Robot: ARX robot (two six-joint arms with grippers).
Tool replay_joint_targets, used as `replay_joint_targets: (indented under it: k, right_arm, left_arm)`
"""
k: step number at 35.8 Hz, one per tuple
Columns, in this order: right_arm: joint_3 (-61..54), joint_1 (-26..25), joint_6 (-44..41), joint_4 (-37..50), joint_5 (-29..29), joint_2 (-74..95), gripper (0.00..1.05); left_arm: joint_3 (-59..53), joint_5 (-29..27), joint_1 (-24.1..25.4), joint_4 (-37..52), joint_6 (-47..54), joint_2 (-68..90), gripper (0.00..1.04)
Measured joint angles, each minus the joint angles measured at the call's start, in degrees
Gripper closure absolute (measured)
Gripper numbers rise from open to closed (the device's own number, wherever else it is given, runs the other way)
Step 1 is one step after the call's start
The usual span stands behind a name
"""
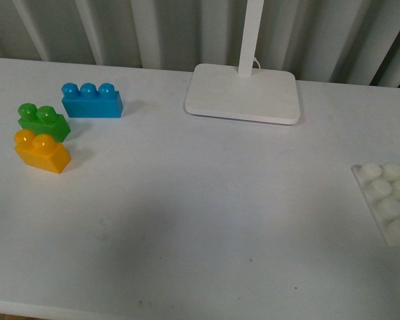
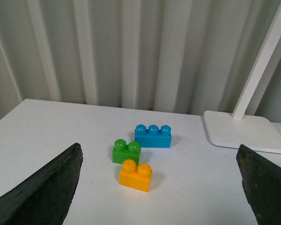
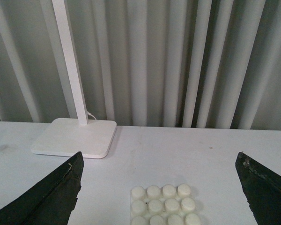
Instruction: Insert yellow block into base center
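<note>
- Presently, left gripper (image 2: pixel 159 152): jaws spread wide, holding nothing. Its wrist camera looks nearly level, with the three bricks ahead and below, which suggests it is not yet lined up for a pick.
- Yellow block (image 1: pixel 42 153): on the table (image 1: pixel 187 220) at far left, studs up, nearest the robot of the three. It sits tight against the green brick; actual contact cannot be told. Its near side is unobstructed, so it can probably be gripped without disturbing the others.
- Green brick (image 1: pixel 43 122): just behind the yellow block. Not wanted; at risk of a nudge during the grasp.
- Blue brick (image 1: pixel 91 100): three studs, behind and to the right of the green brick, apart from it.
- Lamp foot (image 1: pixel 243 93): smooth white slab at rear centre, clear of the likely route.
- Base (image 1: pixel 390 200): studded plate at far right, partly cut off by the frame edge, well apart from the yellow block. No brick on it.
- Right gripper (image 3: pixel 159 157): jaws released, empty, held back from the base, pointing nearly level.
</note>
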Motion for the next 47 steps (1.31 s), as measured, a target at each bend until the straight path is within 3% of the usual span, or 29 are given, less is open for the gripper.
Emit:
replay_joint_targets:
  k: [25, 29, 32, 37, 41, 47]
  right_arm:
    - [0.0, 0.0, 0.0, 0.0, 0.0, 0.0, 0.09]
    - [8.4, -1.0, 0.2, -17.4, -7.7, 14.7, 0.09]
    - [10.6, -7.1, -3.0, -10.0, -12.0, 29.9, 0.09]
    - [17.6, -18.0, -7.0, 11.0, -14.5, 57.2, 0.09]
    - [22.3, -19.5, -8.0, 18.3, -16.7, 74.7, 0.09]
    - [27.0, -18.4, -8.9, 21.7, -16.7, 91.0, 0.09]
  left_arm:
    - [0.0, 0.0, 0.0, 0.0, 0.0, 0.0, 0.06]
    - [0.0, 0.1, 0.0, 0.0, 0.0, 0.0, 0.06]
    - [0.0, 0.0, 0.0, 0.0, 0.0, 0.0, 0.06]
    - [0.0, 0.0, 0.0, 0.0, 0.0, 0.0, 0.06]
    - [0.0, 0.0, 0.0, 0.0, 0.0, 0.0, 0.06]
    - [0.0, 0.0, 0.0, 0.0, 0.0, 0.0, 0.06]
